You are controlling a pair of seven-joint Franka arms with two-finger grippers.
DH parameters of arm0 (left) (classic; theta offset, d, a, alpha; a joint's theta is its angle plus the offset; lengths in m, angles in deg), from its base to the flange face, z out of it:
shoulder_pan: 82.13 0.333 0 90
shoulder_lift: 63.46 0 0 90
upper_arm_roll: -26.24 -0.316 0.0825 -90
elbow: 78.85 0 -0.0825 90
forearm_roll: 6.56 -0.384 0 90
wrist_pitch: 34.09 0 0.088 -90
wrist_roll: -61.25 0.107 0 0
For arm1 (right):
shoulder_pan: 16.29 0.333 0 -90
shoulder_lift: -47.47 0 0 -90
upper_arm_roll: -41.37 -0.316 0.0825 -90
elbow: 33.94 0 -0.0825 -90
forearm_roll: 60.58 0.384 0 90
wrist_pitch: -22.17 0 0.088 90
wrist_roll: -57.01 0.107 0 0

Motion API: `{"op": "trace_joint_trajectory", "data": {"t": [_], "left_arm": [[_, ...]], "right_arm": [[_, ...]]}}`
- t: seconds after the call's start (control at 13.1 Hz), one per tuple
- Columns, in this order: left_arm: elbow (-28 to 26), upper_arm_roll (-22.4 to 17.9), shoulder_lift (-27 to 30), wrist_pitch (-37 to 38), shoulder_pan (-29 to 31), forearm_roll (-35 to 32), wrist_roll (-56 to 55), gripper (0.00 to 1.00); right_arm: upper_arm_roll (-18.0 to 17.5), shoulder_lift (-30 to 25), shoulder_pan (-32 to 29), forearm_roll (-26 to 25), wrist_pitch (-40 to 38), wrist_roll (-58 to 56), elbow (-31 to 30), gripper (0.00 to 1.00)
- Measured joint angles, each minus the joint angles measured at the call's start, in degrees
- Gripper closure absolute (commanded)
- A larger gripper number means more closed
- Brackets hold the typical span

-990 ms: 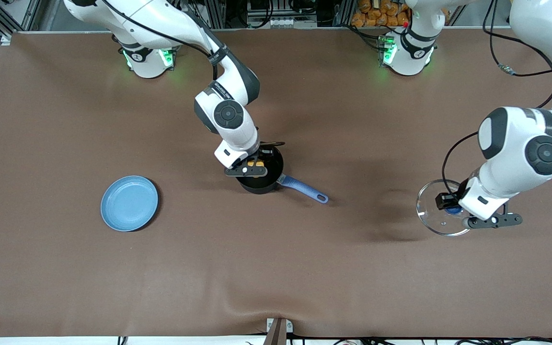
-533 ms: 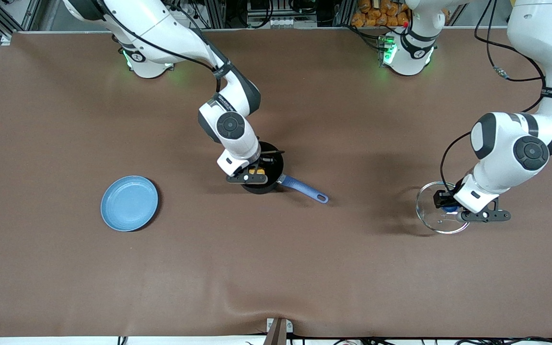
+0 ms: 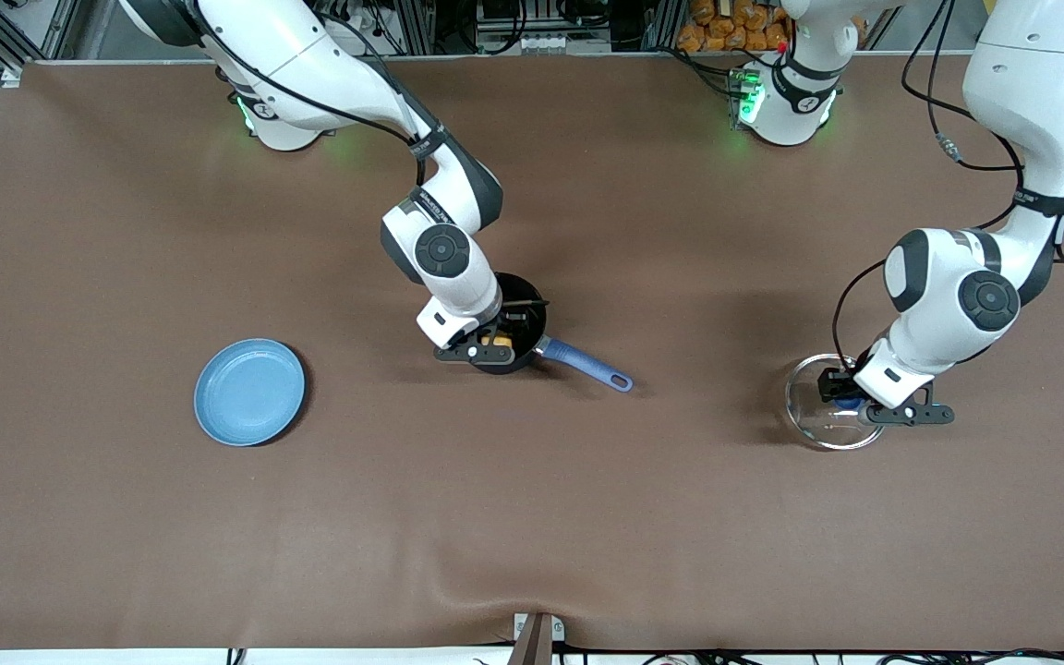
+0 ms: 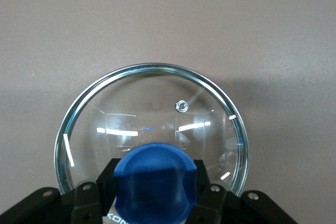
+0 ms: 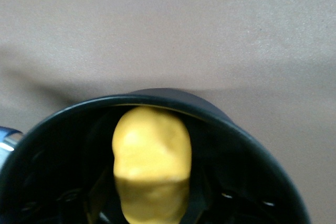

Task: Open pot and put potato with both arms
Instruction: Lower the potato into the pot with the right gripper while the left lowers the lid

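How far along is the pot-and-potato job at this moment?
Done: the pot is open; the left gripper holds its glass lid by the blue knob, toward the left arm's end of the table. In hand: the right gripper has let go of the potato inside the pot. Left: setting down the lid and withdrawing.

The small round black saucepan with a long blue handle (image 3: 515,323) stands near the middle of the brown table (image 3: 532,517). The small yellow-orange oval potato (image 3: 495,341) is inside it. The flat light-blue plate (image 3: 249,392) lies toward the right arm's end, the round clear glass lid with a blue knob (image 3: 829,417) toward the left arm's end.
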Motion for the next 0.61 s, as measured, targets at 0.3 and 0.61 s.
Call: {"op": "trace_joint_trajectory", "data": {"t": [0.3,0.61], "left_arm": [[-0.3,0.4,-0.6,0.0,0.0,0.0,0.0,0.89],[-0.4,1.4,-0.6,-0.1,0.0,0.0,0.0,0.0]], "right_arm": [[0.0,-0.5,0.0,0.0,-3.4,0.0,1.5,0.03],[0.2,-6.4,-0.6,0.0,-10.5,0.0,2.7,0.0]]}}
